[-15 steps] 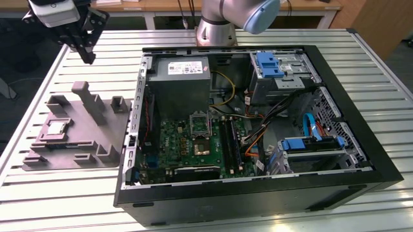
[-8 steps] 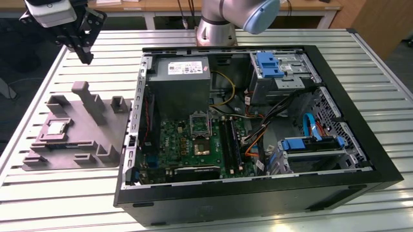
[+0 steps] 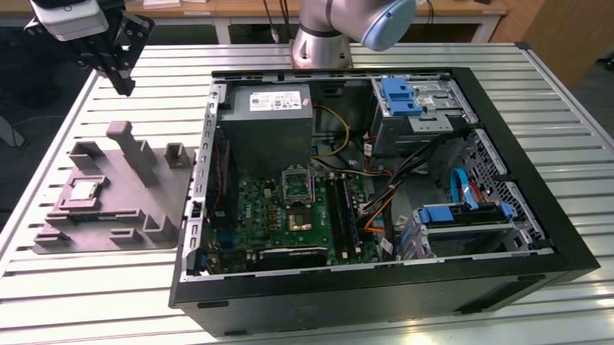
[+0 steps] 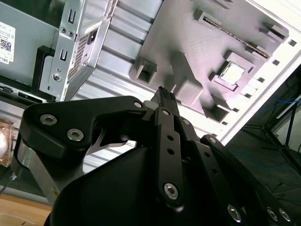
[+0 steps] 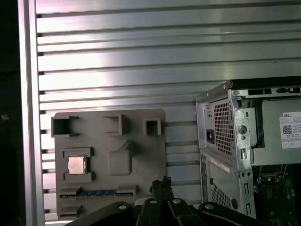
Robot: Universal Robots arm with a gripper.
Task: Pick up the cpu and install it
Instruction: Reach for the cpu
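The cpu (image 3: 82,190) is a small silvery square lying in a recess of the grey plastic fixture (image 3: 168,183), on the table at the exterior view's left. My gripper (image 3: 125,88) hangs high above the table beyond the fixture, fingers together, holding nothing. In both wrist views the cpu (image 4: 233,73) (image 5: 76,165) sits flat in the fixture (image 4: 202,47) (image 5: 141,155), well apart from the gripper tip (image 4: 163,92) (image 5: 164,181). The motherboard socket (image 3: 300,215) lies inside the open computer case (image 3: 499,129).
The case takes up the table's middle and the exterior view's right, with a power supply (image 3: 269,122), drive cages (image 3: 418,100) and loose cables (image 3: 403,172) inside. Upright posts (image 3: 129,147) rise from the fixture. The arm's base (image 3: 321,43) stands behind the case.
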